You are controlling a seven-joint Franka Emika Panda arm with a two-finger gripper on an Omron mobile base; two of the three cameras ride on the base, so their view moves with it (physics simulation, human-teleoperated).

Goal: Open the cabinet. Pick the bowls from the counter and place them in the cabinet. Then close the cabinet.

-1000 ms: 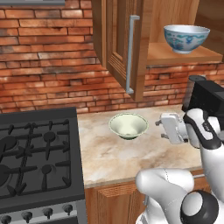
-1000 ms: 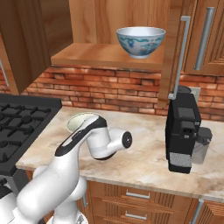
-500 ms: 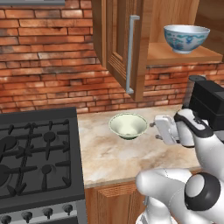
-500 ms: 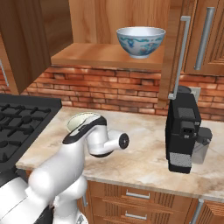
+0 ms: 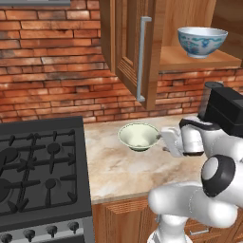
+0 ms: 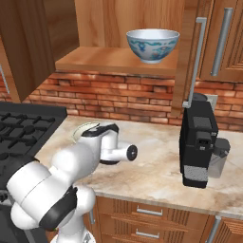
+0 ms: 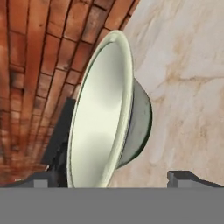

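Observation:
The cabinet stands open, its door with the long grey bar handle swung out. On its shelf sits the light blue bowl. The pale green-cream bowl rests upright on the beige counter. My gripper lies level just right of this bowl, pointing at its side. The jaws are open, one dark fingertip on each side of the bowl's near rim, not closed on it. In the right base view my arm hides most of the green bowl.
A black gas stove fills the counter's left. A black coffee machine stands close on the right of my arm. Red brick wall backs the counter. Another shut cabinet door hangs at far right.
My hand has slid left across the counter toward the green-cream bowl and now reaches its rim. The jaws have stayed open. Both bowls are where they were.

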